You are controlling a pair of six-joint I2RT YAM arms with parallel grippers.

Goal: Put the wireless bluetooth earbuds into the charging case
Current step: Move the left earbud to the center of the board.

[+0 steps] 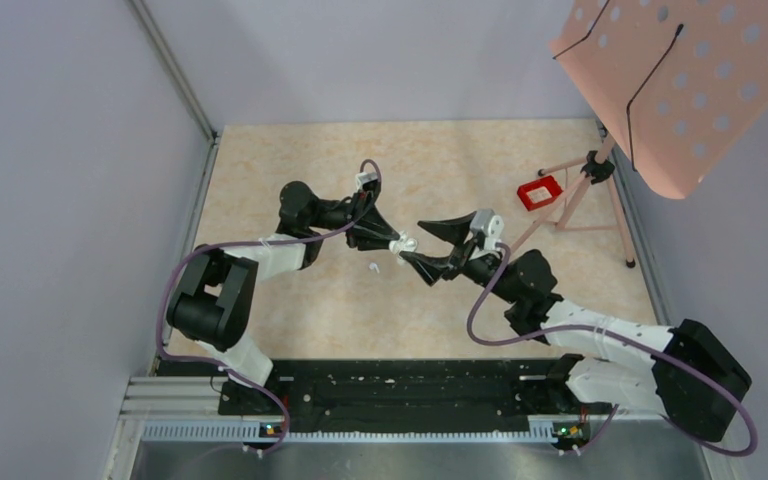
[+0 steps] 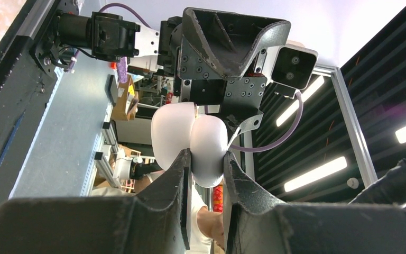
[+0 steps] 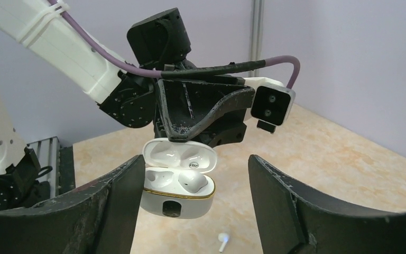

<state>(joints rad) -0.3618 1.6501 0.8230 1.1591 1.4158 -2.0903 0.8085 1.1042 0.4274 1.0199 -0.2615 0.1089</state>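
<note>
Left tool [image 2: 207, 159] clamped the glossy white rounded plastic charging case [image 3: 178, 193], lid open, one white stemmed earbud [image 3: 193, 180] seated inside. Second white earbud [image 3: 222, 242] lay below case on beige marbled bench [image 3: 322, 159]. Right tool [image 3: 195, 159] spread wide, facing case.

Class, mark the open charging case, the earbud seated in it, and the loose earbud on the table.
charging case [image 3: 196, 203], right wrist view, front of base.
seated earbud [image 3: 194, 180], right wrist view, rounded head.
loose earbud [image 3: 222, 242], right wrist view, white stem.
</note>
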